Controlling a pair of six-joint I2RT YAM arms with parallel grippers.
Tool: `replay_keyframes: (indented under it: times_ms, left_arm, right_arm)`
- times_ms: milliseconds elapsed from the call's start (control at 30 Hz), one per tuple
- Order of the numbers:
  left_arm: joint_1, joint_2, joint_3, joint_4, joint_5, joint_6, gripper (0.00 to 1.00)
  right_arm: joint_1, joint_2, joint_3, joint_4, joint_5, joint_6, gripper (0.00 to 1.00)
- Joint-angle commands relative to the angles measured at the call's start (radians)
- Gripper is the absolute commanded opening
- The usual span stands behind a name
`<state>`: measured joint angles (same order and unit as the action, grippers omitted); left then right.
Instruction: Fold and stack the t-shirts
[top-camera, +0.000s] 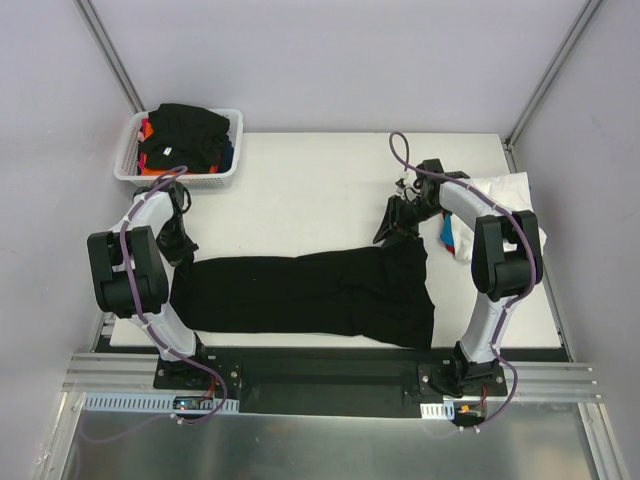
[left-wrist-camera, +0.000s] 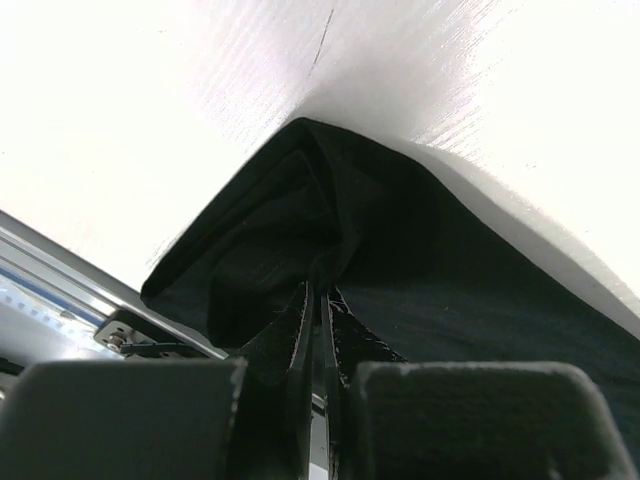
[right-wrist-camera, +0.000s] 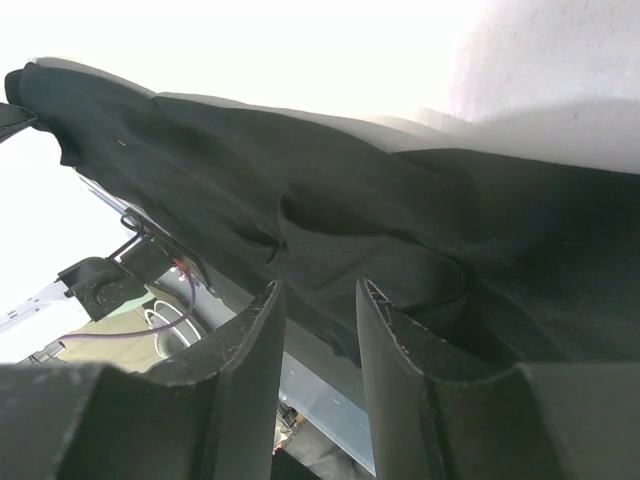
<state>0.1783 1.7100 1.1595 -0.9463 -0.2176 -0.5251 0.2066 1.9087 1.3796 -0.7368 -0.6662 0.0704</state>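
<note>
Top external view: a black t-shirt (top-camera: 310, 295) lies as a long folded band on the worktop (top-camera: 320, 180). The left gripper (top-camera: 180, 245) has its jaws pinching the shirt's end, and the right gripper (top-camera: 393, 228) has its jaws apart. A small stack (top-camera: 505, 195) sits to the right. More shirts fill the basket (top-camera: 128, 168), so most of the folding is probably left.

The white table (top-camera: 320, 185) bears a black t-shirt (top-camera: 300, 295) stretching from the left gripper (top-camera: 180, 245) to the right gripper (top-camera: 393, 225). A mesh basket (top-camera: 180, 178) sits beyond the left gripper, and folded t-shirts (top-camera: 500, 192) lie beside the right gripper.
</note>
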Motion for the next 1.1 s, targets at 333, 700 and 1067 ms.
replay_keyframes:
  times_ms: [333, 700, 1067]
  left_arm:
    - [0.058, -0.055, 0.100, -0.129, -0.149, -0.029, 0.03]
    - [0.061, 0.005, 0.085, -0.169, -0.132, -0.042, 0.69]
    - [0.018, -0.067, 0.161, -0.019, 0.162, -0.012, 0.63]
  right_arm:
    - [-0.001, -0.037, -0.031, 0.005, -0.018, -0.012, 0.37]
    - [-0.001, -0.002, 0.003, -0.027, -0.033, -0.035, 0.37]
    - [-0.044, -0.014, 0.003, -0.042, 0.034, -0.032, 0.41]
